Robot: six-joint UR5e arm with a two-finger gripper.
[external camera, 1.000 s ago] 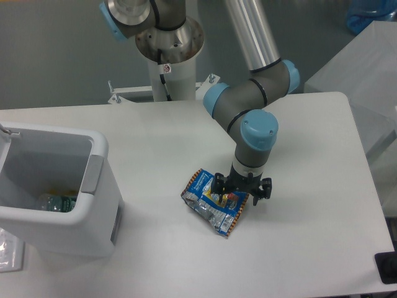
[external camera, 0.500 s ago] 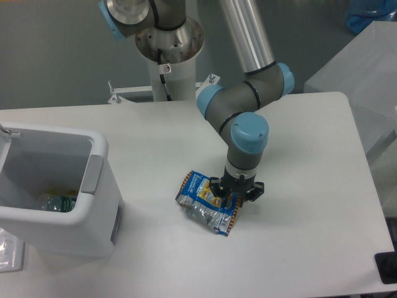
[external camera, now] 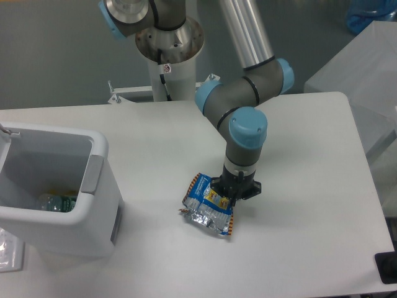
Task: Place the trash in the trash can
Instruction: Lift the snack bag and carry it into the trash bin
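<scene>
A crinkled blue foil snack bag (external camera: 205,208) with orange edges lies on the white table, near its middle. My gripper (external camera: 229,198) comes straight down onto the bag's right end, and its fingers are shut on the foil there. The white trash can (external camera: 94,146) with a grey side panel stands at the left edge of the table, well apart from the gripper. A crushed clear bottle (external camera: 56,202) with a green label lies on the can's floor.
The arm's white pedestal (external camera: 167,68) rises behind the table's far edge. A black object (external camera: 386,267) sits off the table's front right corner. A pale grey surface (external camera: 366,62) stands beyond the table's right side.
The fingers have closed from wide open onto the bag's right end. The arm has shifted slightly left, and the bag has crumpled a little under the fingers.
</scene>
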